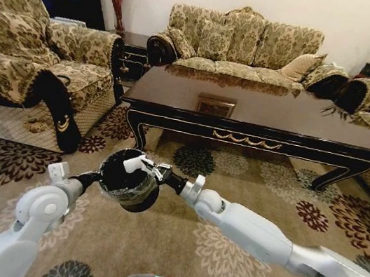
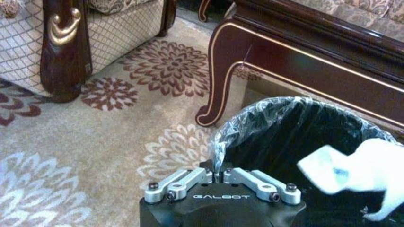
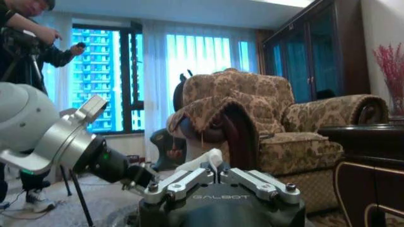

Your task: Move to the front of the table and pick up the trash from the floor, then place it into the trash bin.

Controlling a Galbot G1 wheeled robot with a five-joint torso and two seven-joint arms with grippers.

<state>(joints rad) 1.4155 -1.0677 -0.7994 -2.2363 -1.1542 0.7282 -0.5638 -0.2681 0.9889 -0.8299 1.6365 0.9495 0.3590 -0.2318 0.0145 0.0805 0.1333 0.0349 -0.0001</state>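
The surface (image 1: 260, 112) is a long, low, glossy dark wood coffee table with a gold scroll rail and curved legs. It stands on a beige floral carpet (image 1: 248, 185) among 3 brocade sofas. The trash bin (image 1: 125, 180), round and black with a thin plastic liner, is raised before the surface. The left pincer (image 2: 218, 176) is closed on its liner rim. The right pincer (image 1: 139, 164) grips the trash (image 2: 363, 172), a crumpled white wad, over the bin opening.
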